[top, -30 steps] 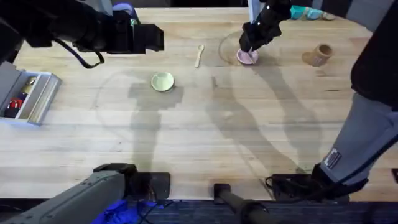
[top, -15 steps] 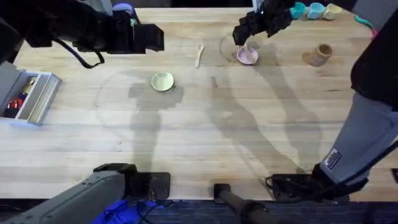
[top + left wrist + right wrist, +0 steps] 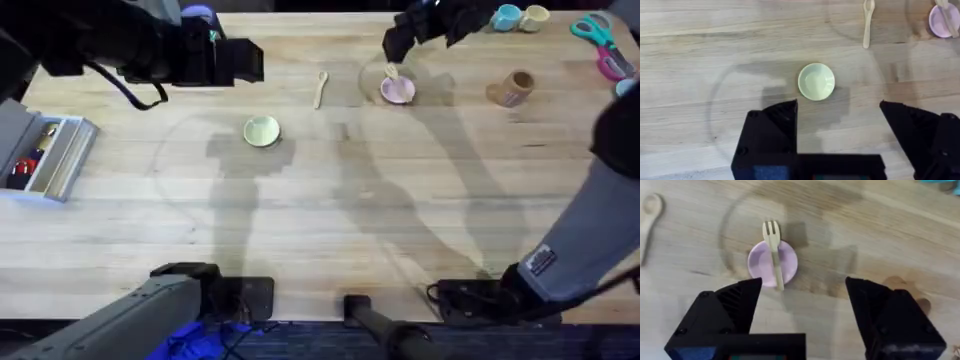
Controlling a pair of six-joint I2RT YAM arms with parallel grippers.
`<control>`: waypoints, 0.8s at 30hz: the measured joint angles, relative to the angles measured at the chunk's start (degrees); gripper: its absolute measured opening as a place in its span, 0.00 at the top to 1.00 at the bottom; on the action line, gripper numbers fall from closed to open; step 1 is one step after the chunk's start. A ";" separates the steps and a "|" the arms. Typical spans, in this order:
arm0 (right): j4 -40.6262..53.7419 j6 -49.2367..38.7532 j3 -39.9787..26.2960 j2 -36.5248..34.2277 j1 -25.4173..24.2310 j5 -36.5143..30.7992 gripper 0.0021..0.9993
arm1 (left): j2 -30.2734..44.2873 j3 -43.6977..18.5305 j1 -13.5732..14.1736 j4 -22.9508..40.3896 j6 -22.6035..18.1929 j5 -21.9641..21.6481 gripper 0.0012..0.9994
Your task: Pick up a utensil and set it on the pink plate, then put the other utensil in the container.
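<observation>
- The wooden fork (image 3: 773,255) lies across the pink plate (image 3: 760,265). Its tines stick out past the rim on one side, and its handle end pokes out on the other side.
- The right gripper (image 3: 802,307) hangs above the plate with its two black fingers spread wide. It holds nothing and does not touch the fork.
- In the overhead view, the right gripper (image 3: 415,25) is at the far side of the table, just past the pink plate (image 3: 398,91).
- The wooden spoon (image 3: 320,87) lies flat on the table (image 3: 320,220), to the left of the plate and apart from it.
- The tan-brown cup (image 3: 514,87) stands to the right of the plate, well apart from it.
- The left gripper (image 3: 840,135) is wide open too and holds nothing. Below it sits a pale yellow-green dish (image 3: 816,81).
- A teal cup (image 3: 506,16) and a cream cup (image 3: 535,15) sit at the far edge.
- Scissors (image 3: 597,35) lie at the far right.
</observation>
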State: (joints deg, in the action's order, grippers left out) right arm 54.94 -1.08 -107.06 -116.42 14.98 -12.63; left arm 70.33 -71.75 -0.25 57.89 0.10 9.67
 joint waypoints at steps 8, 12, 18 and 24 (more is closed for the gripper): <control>4.17 0.00 -0.21 9.22 -2.79 7.41 0.00 | 0.01 0.00 0.02 0.00 0.00 0.02 0.01; 5.45 -0.29 -0.34 13.12 -7.03 10.55 0.00 | 0.01 0.00 0.01 -0.01 -0.01 0.00 0.01; 8.52 -1.06 -0.47 17.81 -13.39 12.42 0.00 | 0.01 0.00 0.00 -0.02 0.00 0.00 0.01; 13.17 -1.12 -0.49 21.24 -18.34 13.19 0.00 | 0.00 0.00 0.02 -1.35 -0.01 0.02 0.01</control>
State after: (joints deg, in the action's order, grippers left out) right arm 68.12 -2.21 -107.55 -95.18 -3.36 0.56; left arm 70.33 -71.75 -0.23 56.54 0.09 9.69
